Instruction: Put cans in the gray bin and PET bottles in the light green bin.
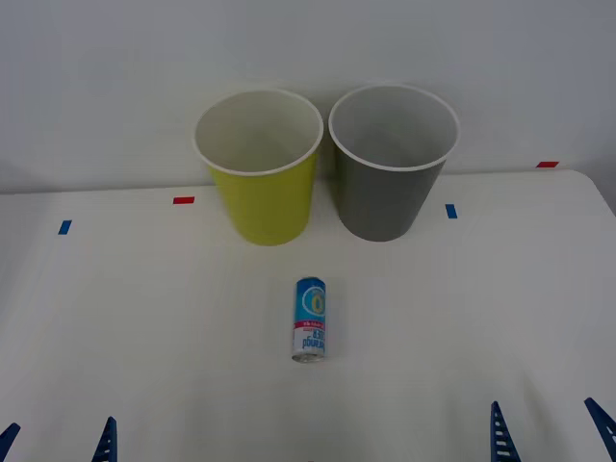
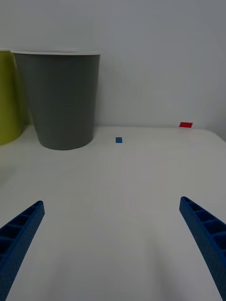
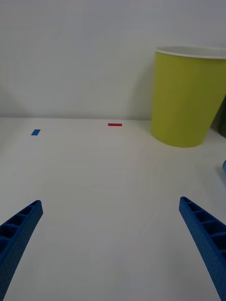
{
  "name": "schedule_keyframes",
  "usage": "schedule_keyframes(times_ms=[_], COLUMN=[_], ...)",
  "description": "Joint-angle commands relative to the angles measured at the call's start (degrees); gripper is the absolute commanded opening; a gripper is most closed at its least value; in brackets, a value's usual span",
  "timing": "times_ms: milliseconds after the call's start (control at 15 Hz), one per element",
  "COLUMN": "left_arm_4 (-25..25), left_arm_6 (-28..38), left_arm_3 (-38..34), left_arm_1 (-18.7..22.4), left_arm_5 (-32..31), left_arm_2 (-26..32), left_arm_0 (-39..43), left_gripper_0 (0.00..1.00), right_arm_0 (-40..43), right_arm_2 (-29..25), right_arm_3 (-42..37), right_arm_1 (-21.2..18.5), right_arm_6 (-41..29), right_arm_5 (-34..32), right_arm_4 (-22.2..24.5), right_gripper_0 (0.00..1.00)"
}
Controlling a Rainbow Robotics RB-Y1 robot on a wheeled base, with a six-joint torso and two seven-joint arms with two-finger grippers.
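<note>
Can lies flat, long axis pointing toward the bins, midway between my spread left gripper and spread right gripper — neither clearly nearer.

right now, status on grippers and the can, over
Left gripper and right gripper open, raised at near table edge. Can lying on the table, short of the gray bin. Nothing in the way.
</note>
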Motion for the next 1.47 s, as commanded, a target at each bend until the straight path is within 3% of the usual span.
schedule_keyframes(times_ms=[67,467,733,1067,1467], left_arm_4=[0.0,0.0,0.0,0.0,0.0], left_arm_6=[0.0,0.0,0.0,0.0,0.0], left_arm_3=[0.0,0.0,0.0,0.0,0.0], left_arm_1=[0.0,0.0,0.0,0.0,0.0], left_arm_5=[0.0,0.0,0.0,0.0,0.0], left_arm_2=[0.0,0.0,0.0,0.0,0.0], left_arm_0=[0.0,0.0,0.0,0.0,0.0], left_gripper_0=[1.00,1.00,1.00,1.00,1.00], right_arm_0=[-0.2,-5.5,-14.0,-21.1,-25.9], right_arm_2=[1.0,2.0,6.7,9.6,9.6], right_arm_3=[-0.1,-0.1,-0.1,0.0,-0.1], right_arm_1=[-1.3,-7.7,-14.3,-20.0,-20.0], right_arm_6=[-0.3,-0.8,-0.6,-0.9,-1.5], right_arm_5=[-0.3,-0.6,4.5,7.7,14.8], right_arm_4=[-1.2,-2.2,-6.4,-8.2,-10.3], right_gripper_0=[1.00,1.00,1.00,1.00,1.00])
